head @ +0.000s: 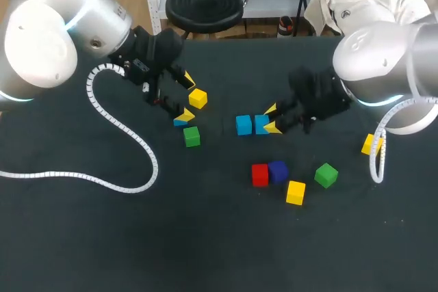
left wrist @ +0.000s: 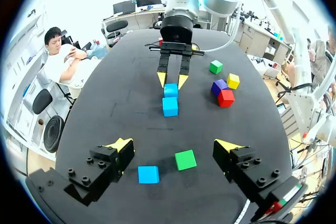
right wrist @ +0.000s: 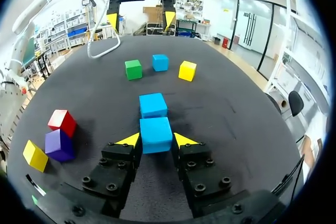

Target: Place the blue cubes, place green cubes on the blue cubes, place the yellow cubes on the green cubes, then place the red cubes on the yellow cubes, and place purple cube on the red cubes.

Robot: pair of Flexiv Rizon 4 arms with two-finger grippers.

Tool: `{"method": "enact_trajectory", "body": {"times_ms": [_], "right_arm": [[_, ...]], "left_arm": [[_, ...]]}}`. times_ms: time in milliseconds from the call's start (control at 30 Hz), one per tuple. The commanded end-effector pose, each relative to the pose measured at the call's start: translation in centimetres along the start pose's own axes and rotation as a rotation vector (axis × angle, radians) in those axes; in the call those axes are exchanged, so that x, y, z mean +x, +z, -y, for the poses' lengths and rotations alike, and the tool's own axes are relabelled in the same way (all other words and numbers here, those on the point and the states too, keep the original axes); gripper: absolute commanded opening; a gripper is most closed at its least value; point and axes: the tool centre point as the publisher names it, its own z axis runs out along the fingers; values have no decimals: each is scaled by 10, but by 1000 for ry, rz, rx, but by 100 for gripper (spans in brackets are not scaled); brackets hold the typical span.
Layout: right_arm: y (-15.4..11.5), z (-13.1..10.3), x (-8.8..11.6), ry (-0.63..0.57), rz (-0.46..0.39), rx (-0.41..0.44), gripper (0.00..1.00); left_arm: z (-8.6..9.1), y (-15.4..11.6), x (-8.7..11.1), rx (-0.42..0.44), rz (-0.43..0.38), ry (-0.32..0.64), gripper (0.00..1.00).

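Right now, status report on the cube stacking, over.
Left end effector open over third small blue cube, green cube beside it. Right end effector shut on small blue cube, next to second blue cube. Nothing stacked yet.

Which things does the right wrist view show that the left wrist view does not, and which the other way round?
Only the right wrist view: a yellow cube near the left gripper. Only the left wrist view, plainly: the far green cube beyond the purple cube. Both: the right gripper shut on a blue cube, a second blue cube just ahead of it, the red cube, and the near green cube.
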Motion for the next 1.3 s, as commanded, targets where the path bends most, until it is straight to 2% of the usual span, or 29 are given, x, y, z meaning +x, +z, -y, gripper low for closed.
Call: {"method": "enact_trajectory", "body": {"times_ms": [33,567,1300], "right_arm": [[0,-3,0,2,-3,1,0],[-6,3,-1,-8,-7,8,0],[1,3,3,4,-13,-10,0]], "left_arm": [[0,0,1,0,3,2,100],[0,0,1,0,3,2,100],[0,0,1,0,3,2,100]]}}
